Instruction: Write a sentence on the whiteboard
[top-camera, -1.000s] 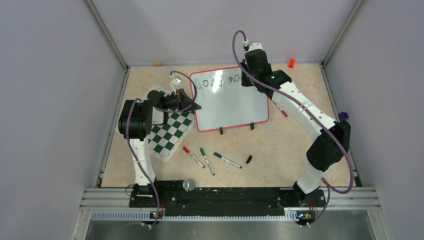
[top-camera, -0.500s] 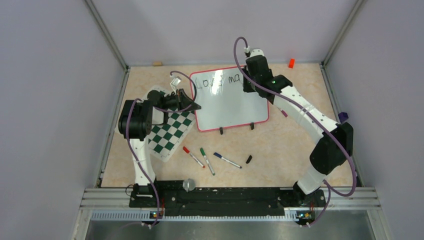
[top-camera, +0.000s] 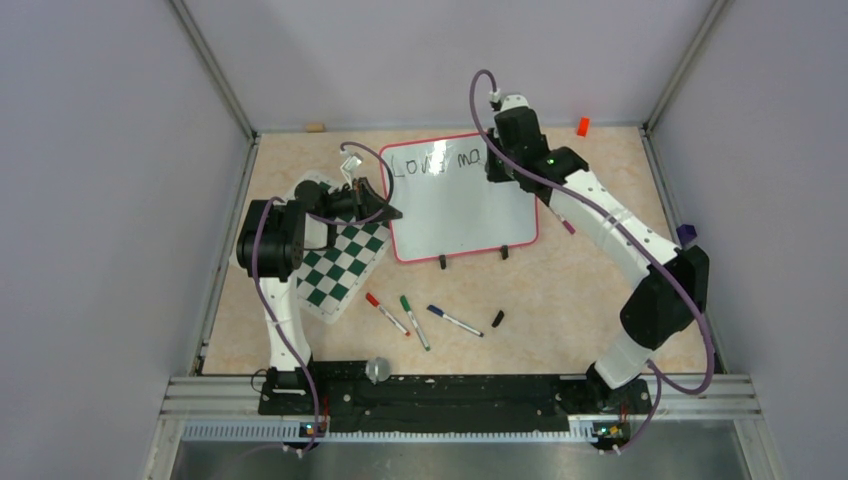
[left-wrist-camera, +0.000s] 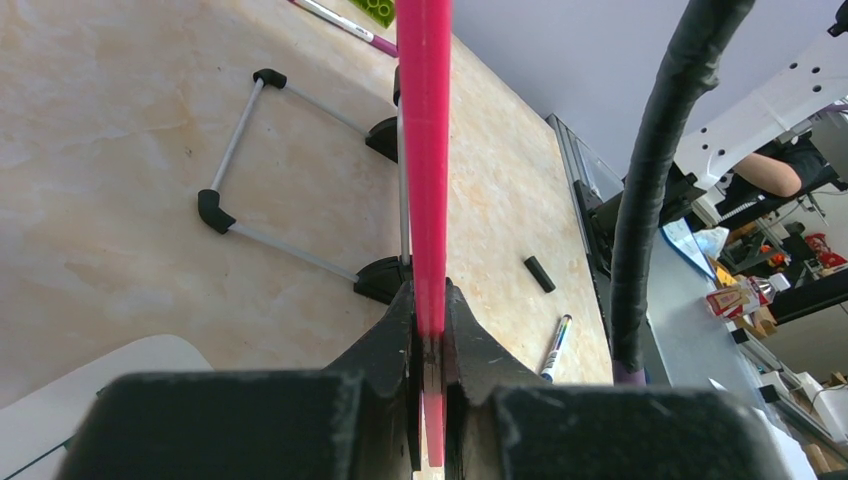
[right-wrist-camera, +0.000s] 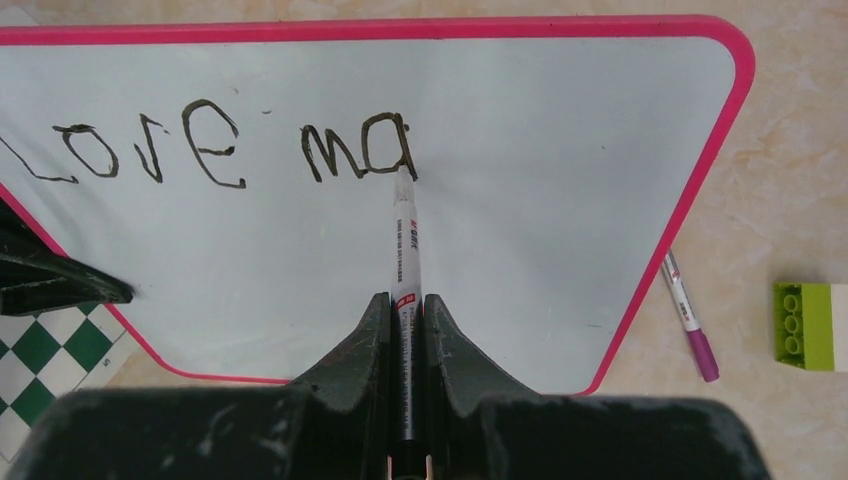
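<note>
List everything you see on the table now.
whiteboard: one, white, red frame, far middle
writing: black, "Love ma", board's top
mat: one, green-white checks, left of board
red marker, green marker, blue marker: one each, before the board
black cap: one, beside blue marker
purple marker: one, right of board
green brick: one, right of purple marker
white marker: one, held, tip by writing
left end effector: black, shut on board's frame
right end effector: black, shut on white marker
</note>
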